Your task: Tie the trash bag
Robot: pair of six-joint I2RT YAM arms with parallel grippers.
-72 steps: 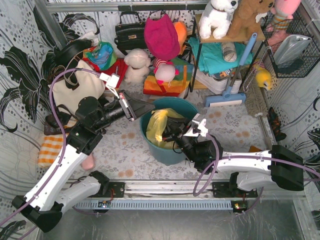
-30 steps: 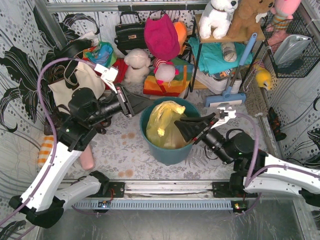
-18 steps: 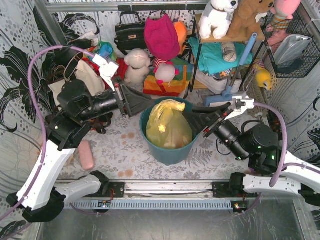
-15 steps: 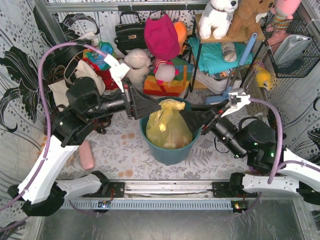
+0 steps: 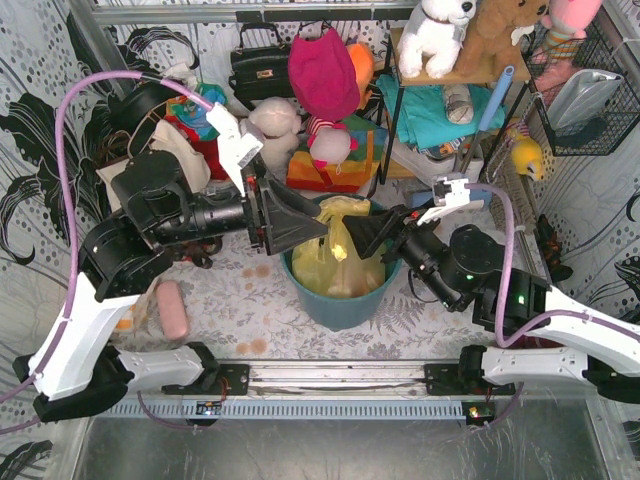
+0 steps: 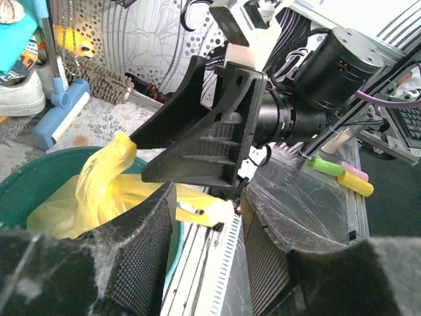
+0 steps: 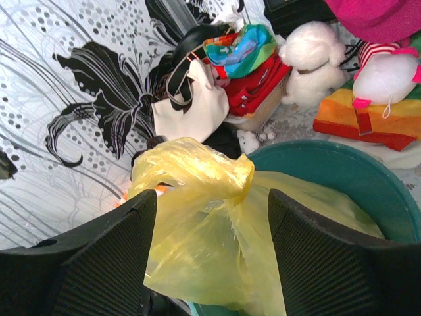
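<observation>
Now left hand [image 6: 209, 203], right hand [image 7: 210, 197] both open, flanking trash bag [image 5: 322, 262] top in bucket [image 5: 340, 308].

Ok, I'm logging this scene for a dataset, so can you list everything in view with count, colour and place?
trash bag: one, yellow, inside the bucket
bucket: one, teal, table centre
handbag: one, black, back wall
tote bag: one, cream, back left
dog plush: one, white, top shelf
teddy: one, brown, beside the dog
small plush: two, white, behind the bucket
brush: one, blue, leaning on the shelf
wire basket: one, black, right wall
block: one, pink, table left
left hand: one, black, open, left of the bag
right hand: one, black, open, fingers either side of the bag top
</observation>
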